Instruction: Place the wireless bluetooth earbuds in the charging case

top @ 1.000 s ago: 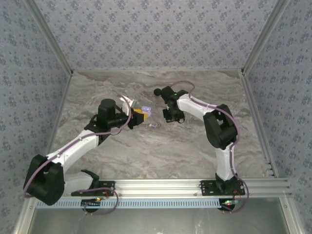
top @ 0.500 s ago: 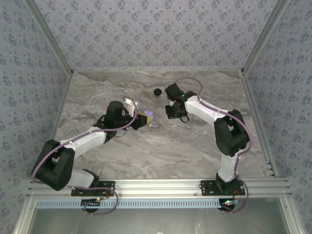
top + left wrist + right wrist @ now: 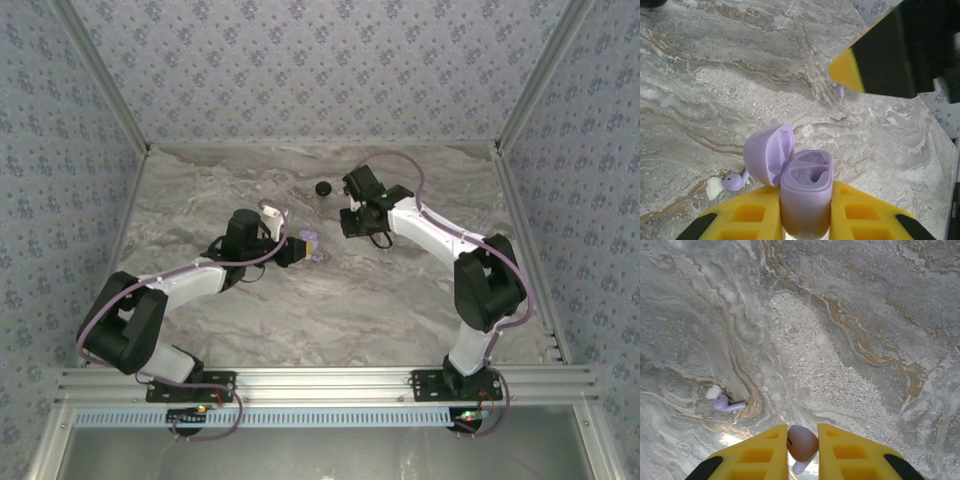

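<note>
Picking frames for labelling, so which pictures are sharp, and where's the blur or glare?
Top external: evenly lit, sharp, charging case tiny. Left wrist: case fairly crisp, dark-and-yellow shape at upper right blurred. Right wrist: marble sharp, held earbud soft, bright patch left of it.

The left fingers point(image 3: 752, 220) are carrying the open charging case point(image 3: 806, 186) rightward across the tabletop point(image 3: 300, 310), closing on the loose earbud point(image 3: 733, 181) (the arm flattening out behind them). The right fingers point(image 3: 757, 456), gripping the other earbud point(image 3: 801, 442), are drifting farther back, elbow swinging outward.
</note>
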`<state>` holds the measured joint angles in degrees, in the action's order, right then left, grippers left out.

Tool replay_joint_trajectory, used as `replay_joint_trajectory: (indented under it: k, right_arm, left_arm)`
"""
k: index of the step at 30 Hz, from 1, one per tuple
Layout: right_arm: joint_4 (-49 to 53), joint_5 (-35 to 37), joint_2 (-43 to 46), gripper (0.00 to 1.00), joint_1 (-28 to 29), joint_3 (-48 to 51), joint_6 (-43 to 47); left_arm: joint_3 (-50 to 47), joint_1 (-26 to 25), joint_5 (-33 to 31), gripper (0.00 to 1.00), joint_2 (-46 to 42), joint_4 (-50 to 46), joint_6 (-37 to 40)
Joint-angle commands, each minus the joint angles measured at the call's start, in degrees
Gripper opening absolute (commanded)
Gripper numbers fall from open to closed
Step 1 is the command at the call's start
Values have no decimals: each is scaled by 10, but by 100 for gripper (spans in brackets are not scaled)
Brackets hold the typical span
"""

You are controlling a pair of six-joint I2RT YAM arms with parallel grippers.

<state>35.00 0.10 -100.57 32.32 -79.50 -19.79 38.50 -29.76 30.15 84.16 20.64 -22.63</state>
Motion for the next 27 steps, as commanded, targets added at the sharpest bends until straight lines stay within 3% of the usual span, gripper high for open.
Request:
replay_joint_trajectory:
  k: [1,18,27]
  right_arm:
    - [-3,-13,27,20,-2,3,11]
    - [-54,-109,94,20,8,1,14]
    - [-79,-115,108,20,19,0,-2]
  left_arm:
    - [20,-4,3,21,9,20,-10]
    - [31,-11,32,21,43,110,7]
    - [28,-27,49,21,47,179,14]
